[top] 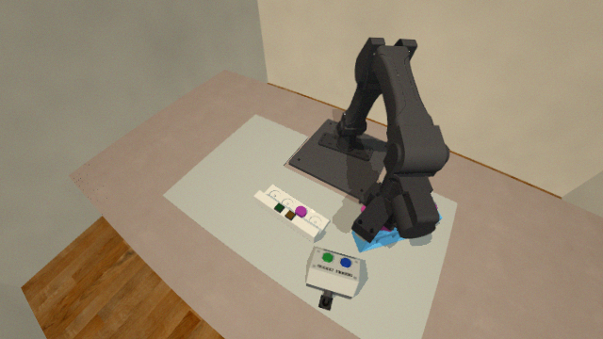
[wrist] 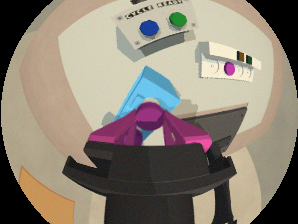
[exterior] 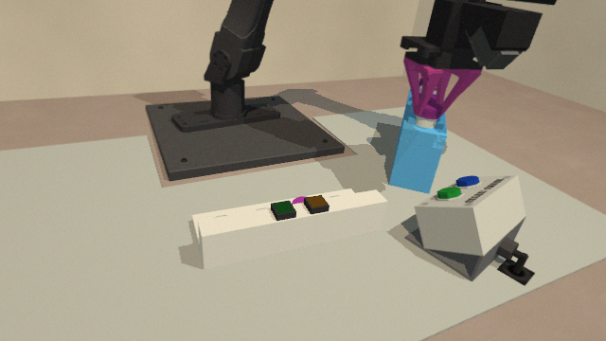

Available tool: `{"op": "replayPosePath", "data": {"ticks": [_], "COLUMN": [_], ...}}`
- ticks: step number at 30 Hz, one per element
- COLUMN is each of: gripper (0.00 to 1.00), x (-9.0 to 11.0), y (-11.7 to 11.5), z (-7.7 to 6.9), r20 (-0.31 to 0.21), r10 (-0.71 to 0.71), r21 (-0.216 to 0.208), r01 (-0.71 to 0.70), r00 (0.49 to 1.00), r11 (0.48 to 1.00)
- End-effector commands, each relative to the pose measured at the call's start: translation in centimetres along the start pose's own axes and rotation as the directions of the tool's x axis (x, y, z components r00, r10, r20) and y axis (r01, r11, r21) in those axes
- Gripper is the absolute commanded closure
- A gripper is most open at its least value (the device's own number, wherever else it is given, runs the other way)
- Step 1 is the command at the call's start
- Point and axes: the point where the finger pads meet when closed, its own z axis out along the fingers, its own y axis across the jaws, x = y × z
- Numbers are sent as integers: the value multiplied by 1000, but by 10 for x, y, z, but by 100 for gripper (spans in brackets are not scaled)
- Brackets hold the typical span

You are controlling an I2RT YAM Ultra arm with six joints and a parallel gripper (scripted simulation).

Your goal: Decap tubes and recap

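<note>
Dark lettering on the front face of my small key desk, below the green and blue keys, too blurred to read, nothing else legible

The decapping station at right of the exterior view is crowded from above: the gripper sits clamped on a cap at its top, the arm's body filling the upper right. The key desk stands just beside the station, lower right, leaving only a narrow gap. The cap tray lies mid-frame, apart from both; one magenta cap appears to occupy a nest. The base plate blocks the upper centre.
</note>
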Motion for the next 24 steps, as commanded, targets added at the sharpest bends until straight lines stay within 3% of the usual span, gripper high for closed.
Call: {"op": "replayPosePath", "data": {"ticks": [1,5,9,11,17,24], "gripper": [100,100,100,100,100,100], "x": [-1,-1,-1,-1,-1,-1], "y": [1,1,1,1,1,1], "z": [-4,-4,-4,-4,-4,-4], "r20": [12,13,13,13,13,12], "r10": [-243,-431,-601,-601,-811,-962], "r21": [-7,-4,-2,-2,2,7], "r01": [243,431,601,601,811,962], "r00": [970,902,799,799,586,272], "r11": [970,903,799,799,586,272]}}
